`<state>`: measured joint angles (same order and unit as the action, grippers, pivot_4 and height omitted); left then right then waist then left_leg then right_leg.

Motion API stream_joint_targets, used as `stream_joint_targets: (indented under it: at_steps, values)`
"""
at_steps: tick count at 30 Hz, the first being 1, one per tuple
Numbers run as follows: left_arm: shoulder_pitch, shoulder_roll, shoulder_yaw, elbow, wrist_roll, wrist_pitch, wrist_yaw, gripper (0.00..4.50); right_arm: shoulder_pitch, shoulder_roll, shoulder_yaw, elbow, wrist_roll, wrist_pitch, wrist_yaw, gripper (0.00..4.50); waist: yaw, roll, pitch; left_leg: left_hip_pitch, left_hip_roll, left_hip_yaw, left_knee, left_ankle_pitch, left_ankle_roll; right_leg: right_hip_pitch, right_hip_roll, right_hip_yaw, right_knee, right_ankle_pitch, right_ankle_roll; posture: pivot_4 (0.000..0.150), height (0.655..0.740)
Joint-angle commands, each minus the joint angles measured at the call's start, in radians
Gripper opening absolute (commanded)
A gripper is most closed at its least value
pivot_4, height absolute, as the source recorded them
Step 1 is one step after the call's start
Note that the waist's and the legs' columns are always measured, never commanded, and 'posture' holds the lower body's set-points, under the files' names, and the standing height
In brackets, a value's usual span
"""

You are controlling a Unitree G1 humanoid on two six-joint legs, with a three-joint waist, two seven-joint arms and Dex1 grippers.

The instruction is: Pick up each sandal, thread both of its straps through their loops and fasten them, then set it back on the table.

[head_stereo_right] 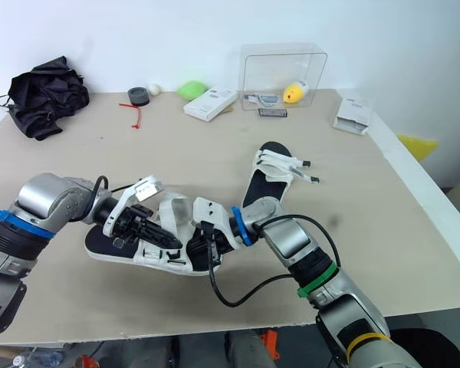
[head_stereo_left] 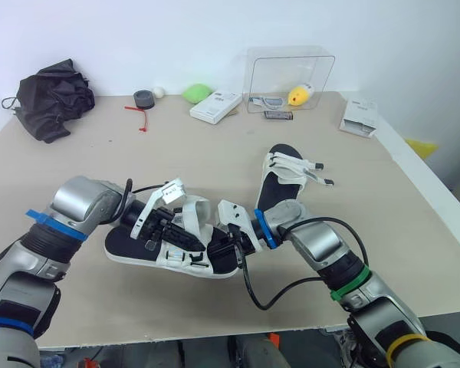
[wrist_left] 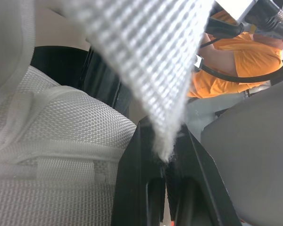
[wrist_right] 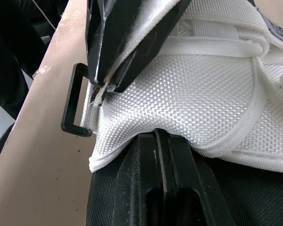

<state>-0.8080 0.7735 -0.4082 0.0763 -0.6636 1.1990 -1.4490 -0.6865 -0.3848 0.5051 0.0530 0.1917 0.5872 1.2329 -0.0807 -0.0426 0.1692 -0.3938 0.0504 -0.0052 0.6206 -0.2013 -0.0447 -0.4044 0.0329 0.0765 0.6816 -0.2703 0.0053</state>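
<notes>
Our left hand (wrist_left: 167,162) pinches a strap (wrist_left: 146,56) at its loop (wrist_right: 71,101). Our right hand (wrist_right: 161,137) clamps the near sandal (head_stereo_left: 176,259). The far sandal (head_stereo_left: 285,172) looks unfastened.

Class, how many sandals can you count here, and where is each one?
2. The near sandal is closest to the robot, gripped by the left claw and right claw. The far sandal lies beyond it, to the right.

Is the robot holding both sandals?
No, the left pincer and right pincer grip the near sandal, while the far sandal lies alone on the table.
</notes>
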Motion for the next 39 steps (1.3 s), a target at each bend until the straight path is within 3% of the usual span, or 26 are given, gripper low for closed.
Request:
stream_joint_targets:
  at_steps: [1, 7, 17, 31, 39]
  values:
    - [0.029, 0.0, -0.001, -0.055, -0.009, 0.021, 0.014, 0.15, 0.032, -0.009, 0.047, 0.055, -0.054, 0.031, -0.038, 0.0, 0.0, 0.0, 0.0, 0.0, 0.0, 0.0, 0.0, 0.0, 0.0, 0.0, 0.0, 0.0, 0.0, 0.0, 0.0, 0.15, 0.74]
    - [0.038, -0.041, 0.024, -0.091, -0.043, 0.073, 0.06, 0.15, 0.031, -0.011, 0.046, 0.056, -0.055, 0.031, -0.038, 0.0, 0.0, 0.0, 0.0, 0.0, 0.0, 0.0, 0.0, 0.0, 0.0, 0.0, 0.0, 0.0, 0.0, 0.0, 0.0, 0.15, 0.74]
    - [0.051, 0.021, -0.055, -0.103, 0.025, 0.006, 0.024, 0.15, 0.031, -0.008, 0.045, 0.059, -0.056, 0.029, -0.04, 0.0, 0.0, 0.0, 0.0, 0.0, 0.0, 0.0, 0.0, 0.0, 0.0, 0.0, 0.0, 0.0, 0.0, 0.0, 0.0, 0.15, 0.74]
    - [0.119, 0.037, -0.168, -0.1, 0.246, -0.306, 0.031, 0.15, 0.035, -0.005, 0.045, 0.048, -0.048, 0.035, -0.052, 0.0, 0.0, 0.013, -0.016, 0.004, 0.0, 0.0, -0.001, 0.0, 0.0, 0.004, 0.001, 0.001, 0.0, -0.001, -0.001, 0.15, 0.74]
    - [0.128, 0.051, -0.171, -0.086, 0.296, -0.392, -0.008, 0.15, 0.034, -0.004, 0.048, 0.051, -0.044, 0.033, -0.054, 0.0, 0.0, 0.015, -0.019, 0.007, -0.002, 0.0, -0.001, 0.001, 0.002, 0.006, 0.001, 0.005, 0.0, -0.004, -0.006, 0.15, 0.74]
